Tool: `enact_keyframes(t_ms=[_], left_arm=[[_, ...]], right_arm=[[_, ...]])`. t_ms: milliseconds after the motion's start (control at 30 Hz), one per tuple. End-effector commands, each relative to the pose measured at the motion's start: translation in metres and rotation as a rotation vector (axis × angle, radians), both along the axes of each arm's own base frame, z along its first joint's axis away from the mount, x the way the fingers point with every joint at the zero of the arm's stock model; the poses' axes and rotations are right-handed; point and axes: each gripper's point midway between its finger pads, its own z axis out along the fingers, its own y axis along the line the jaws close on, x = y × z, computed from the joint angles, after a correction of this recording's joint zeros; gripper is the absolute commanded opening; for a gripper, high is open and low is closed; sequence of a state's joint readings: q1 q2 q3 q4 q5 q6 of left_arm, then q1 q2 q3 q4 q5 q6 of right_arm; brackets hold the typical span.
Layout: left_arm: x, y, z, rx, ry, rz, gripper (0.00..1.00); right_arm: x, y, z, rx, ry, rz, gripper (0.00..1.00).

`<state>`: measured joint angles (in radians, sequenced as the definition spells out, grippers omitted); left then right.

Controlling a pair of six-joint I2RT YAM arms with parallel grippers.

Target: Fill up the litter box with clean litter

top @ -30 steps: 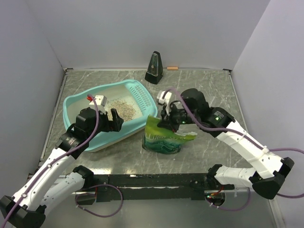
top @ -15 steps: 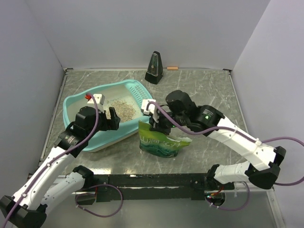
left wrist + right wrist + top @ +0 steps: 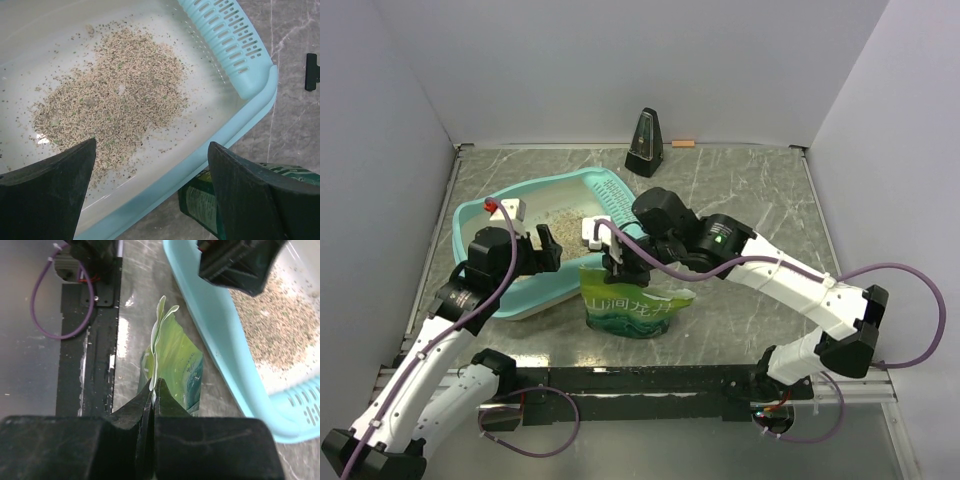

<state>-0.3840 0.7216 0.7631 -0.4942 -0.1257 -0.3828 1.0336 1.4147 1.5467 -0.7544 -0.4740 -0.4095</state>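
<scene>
Left gripper (image 3: 152, 150) hovers over the litter box (image 3: 470, 214), jaws spread wide, nothing held. Clean litter (image 3: 115, 105) is a loose heap on the box floor near the sieve end. Green bag (image 3: 625, 305) stands against the box's near-right rim. Right gripper (image 3: 154, 391) is clamped on its top edge.

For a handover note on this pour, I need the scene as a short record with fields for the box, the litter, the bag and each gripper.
litter box: teal tray on the table, slotted sieve grid at one end
clean litter: loose heap covering part of the whitish floor
green bag: upright on the table beside the box's near rim, outside it
right gripper: shut on the bag's top edge
left gripper: open over the box, holding nothing
task: not yet done; much of the floor is bare
</scene>
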Motion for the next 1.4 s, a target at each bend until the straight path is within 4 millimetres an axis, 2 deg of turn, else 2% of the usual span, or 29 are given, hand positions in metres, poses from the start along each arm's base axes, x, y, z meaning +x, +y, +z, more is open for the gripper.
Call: enact_keyframes(t_ms=[0, 433, 667, 767, 800, 900, 967, 1033, 1067, 1100, 1133, 1200, 1233, 1267, 1300, 1367], left_arm=[[0.003, 0.000, 0.005, -0.018, -0.025, -0.006, 0.97], [0.003, -0.001, 0.004, -0.022, -0.022, -0.013, 0.97], [0.002, -0.005, 0.010, -0.027, -0.041, -0.039, 0.97], [0.001, -0.004, 0.021, -0.028, -0.075, -0.047, 0.97], [0.001, -0.004, 0.025, -0.029, -0.087, -0.049, 0.97], [-0.002, -0.003, 0.042, -0.036, -0.135, -0.054, 0.97], [-0.005, -0.001, 0.058, -0.036, -0.178, -0.056, 0.97], [-0.009, 0.005, 0.073, -0.030, -0.205, -0.041, 0.97], [-0.011, 0.006, 0.078, -0.031, -0.216, -0.042, 0.97], [-0.015, 0.008, 0.080, -0.028, -0.212, -0.039, 0.97], [-0.020, 0.010, 0.092, -0.037, -0.241, -0.040, 0.97], [-0.030, 0.012, 0.098, -0.037, -0.246, -0.045, 0.97], [-0.037, 0.014, 0.110, -0.045, -0.275, -0.052, 0.97], [-0.043, 0.013, 0.114, -0.048, -0.279, -0.069, 0.97], [-0.049, 0.012, 0.119, -0.052, -0.288, -0.089, 0.97], [-0.065, 0.011, 0.132, -0.052, -0.319, -0.135, 0.97]], right_arm=[[-0.007, 0.040, 0.089, 0.297, -0.154, 0.124, 0.00], [-0.013, 0.063, 0.089, 0.312, -0.182, 0.135, 0.00], [-0.008, 0.057, 0.085, 0.301, -0.190, 0.070, 0.00], [-0.008, 0.046, 0.091, 0.310, -0.201, 0.045, 0.38], [-0.008, 0.038, 0.099, 0.322, -0.216, 0.024, 0.57], [-0.008, 0.017, 0.111, 0.343, -0.244, -0.032, 0.73], [-0.010, -0.001, 0.119, 0.364, -0.263, -0.067, 0.76], [-0.003, -0.017, 0.120, 0.359, -0.282, -0.143, 0.79], [0.000, -0.032, 0.120, 0.362, -0.278, -0.207, 0.80], [0.006, -0.040, 0.120, 0.360, -0.283, -0.261, 0.83], [0.022, -0.055, 0.119, 0.348, -0.308, -0.377, 0.84], [0.039, -0.079, 0.114, 0.344, -0.279, -0.528, 0.87], [0.049, -0.091, 0.108, 0.322, -0.273, -0.602, 0.87], [0.051, -0.099, 0.105, 0.330, -0.235, -0.648, 0.87], [0.062, -0.112, 0.101, 0.327, -0.223, -0.707, 0.88], [0.067, -0.121, 0.091, 0.329, -0.163, -0.749, 0.88]])
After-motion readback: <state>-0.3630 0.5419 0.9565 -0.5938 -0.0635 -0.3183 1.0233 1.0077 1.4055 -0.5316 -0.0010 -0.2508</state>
